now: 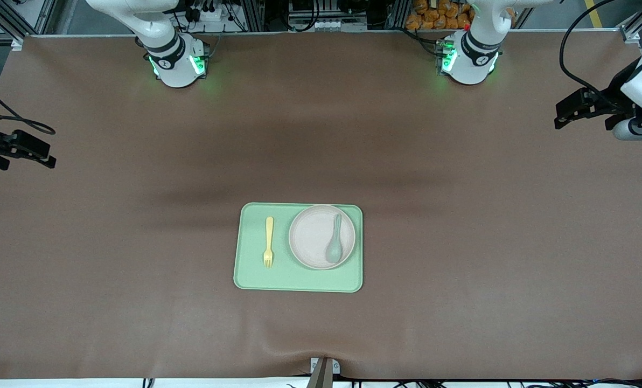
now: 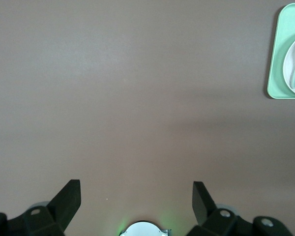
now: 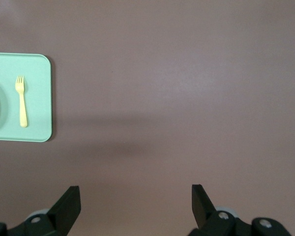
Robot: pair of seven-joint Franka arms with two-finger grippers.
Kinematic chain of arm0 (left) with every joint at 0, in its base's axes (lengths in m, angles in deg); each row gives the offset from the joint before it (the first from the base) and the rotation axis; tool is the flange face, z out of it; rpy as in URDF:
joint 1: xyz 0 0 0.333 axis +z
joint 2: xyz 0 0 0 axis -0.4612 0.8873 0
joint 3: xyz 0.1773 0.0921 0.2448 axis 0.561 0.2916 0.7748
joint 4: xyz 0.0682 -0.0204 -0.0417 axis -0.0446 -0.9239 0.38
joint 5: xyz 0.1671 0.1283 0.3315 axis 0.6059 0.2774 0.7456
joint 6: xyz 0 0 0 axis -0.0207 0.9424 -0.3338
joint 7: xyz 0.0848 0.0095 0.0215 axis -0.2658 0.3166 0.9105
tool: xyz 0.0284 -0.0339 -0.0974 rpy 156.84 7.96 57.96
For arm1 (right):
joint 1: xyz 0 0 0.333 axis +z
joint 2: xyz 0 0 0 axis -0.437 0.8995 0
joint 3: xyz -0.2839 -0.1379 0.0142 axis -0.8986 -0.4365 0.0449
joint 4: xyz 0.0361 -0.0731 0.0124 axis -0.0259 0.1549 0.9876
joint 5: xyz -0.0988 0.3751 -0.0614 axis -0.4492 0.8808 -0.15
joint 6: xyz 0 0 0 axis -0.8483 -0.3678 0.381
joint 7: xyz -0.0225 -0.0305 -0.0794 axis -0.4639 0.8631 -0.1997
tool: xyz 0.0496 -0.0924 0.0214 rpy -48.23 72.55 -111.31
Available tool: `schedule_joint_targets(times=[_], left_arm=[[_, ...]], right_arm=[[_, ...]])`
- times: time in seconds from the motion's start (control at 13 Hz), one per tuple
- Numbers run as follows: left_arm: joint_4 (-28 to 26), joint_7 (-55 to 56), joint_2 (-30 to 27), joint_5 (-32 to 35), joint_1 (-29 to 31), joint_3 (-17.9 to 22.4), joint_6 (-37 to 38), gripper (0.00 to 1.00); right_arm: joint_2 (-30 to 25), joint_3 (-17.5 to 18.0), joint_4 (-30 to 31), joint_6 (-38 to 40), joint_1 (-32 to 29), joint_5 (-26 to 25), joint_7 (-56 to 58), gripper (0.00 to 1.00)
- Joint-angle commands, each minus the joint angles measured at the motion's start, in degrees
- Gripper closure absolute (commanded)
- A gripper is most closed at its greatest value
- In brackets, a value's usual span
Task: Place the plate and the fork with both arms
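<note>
The pale beige-pink plate (image 1: pixel 313 237) sits on the light-green tray (image 1: pixel 251 269), at the side toward the left arm's end. The pale-yellow fork (image 1: pixel 269 241) lies flat on the tray beside the plate, toward the right arm's end, tines toward the front camera. The fork also shows in the right wrist view (image 3: pixel 22 101). A slice of the plate (image 2: pixel 291 69) shows in the left wrist view. My left gripper (image 1: pixel 562 114) (image 2: pixel 136 189) is open and empty over the table's left-arm end. My right gripper (image 1: pixel 43 155) (image 3: pixel 135 191) is open and empty over the right-arm end.
A grey-green spoon (image 1: pixel 334 241) lies on the plate. The tray stands mid-table, nearer the front camera than the two arm bases (image 1: pixel 178 64) (image 1: pixel 469 62). Brown table cover lies all around the tray.
</note>
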Motion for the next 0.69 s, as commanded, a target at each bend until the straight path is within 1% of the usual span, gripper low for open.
schedule_joint_targets(times=[0.0,0.23,0.38,0.54,0.61], left_arm=[[0.33,-0.19,-0.39,0.6,0.37,-0.45,-0.18,0.0],[0.33,-0.19,-0.48,0.6,0.28,-0.45,-0.18,0.0],[0.33,-0.11,-0.48,0.6,0.19,-0.45,-0.27,0.0],[0.33,-0.19,-0.57,0.51,0.19,-0.45,-0.27,0.0],[0.33,-0.11,-0.57,0.51,0.19,-0.45,-0.27,0.0]], right_arm=[[-1.89,1.34,2.94,-1.68,-1.19,-0.9,0.67,0.0],[1.09,1.34,-2.06,-1.07,-1.45,-0.9,3.13,0.0],[0.58,1.34,-2.34,0.86,-1.01,-1.43,2.96,0.0],[0.14,1.78,-2.86,3.05,-0.23,-6.42,3.39,0.0],[-0.38,1.7,-2.78,5.15,0.04,-6.79,3.14,0.0]])
